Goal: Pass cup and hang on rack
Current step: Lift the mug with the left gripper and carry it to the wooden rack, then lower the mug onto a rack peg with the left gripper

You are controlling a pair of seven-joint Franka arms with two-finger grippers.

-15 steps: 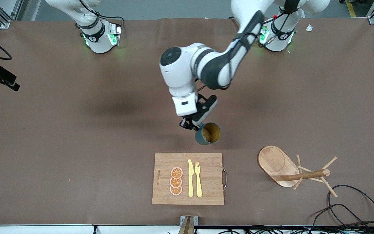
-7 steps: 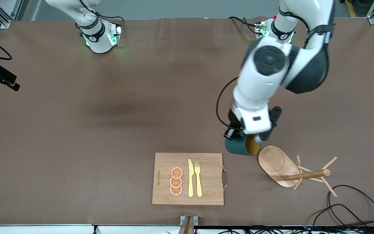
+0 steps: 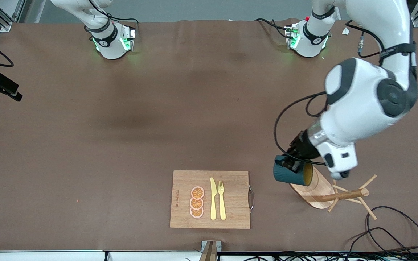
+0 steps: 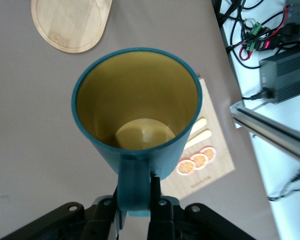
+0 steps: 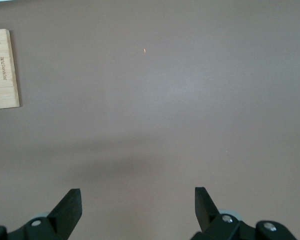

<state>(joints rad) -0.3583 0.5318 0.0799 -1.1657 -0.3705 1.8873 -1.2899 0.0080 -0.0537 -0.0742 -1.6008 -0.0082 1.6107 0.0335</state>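
**Cup held by handle, carried over the rack base**

My left gripper (image 4: 135, 202) is clamped on the handle of the cup (image 4: 136, 112), which leaves the mouth free and facing the pegs. The cup rides tipped on its side, up in the air, over the oval base of the rack (image 3: 316, 188). The pegs lie past the cup's mouth, not yet engaged. My right gripper (image 5: 137, 200) waits, spread wide and holding nothing, over bare surface (image 5: 190, 100).

Glossy teal cup (image 3: 291, 174), pale wooden rack (image 3: 316, 191), matt brown table (image 3: 85, 145)
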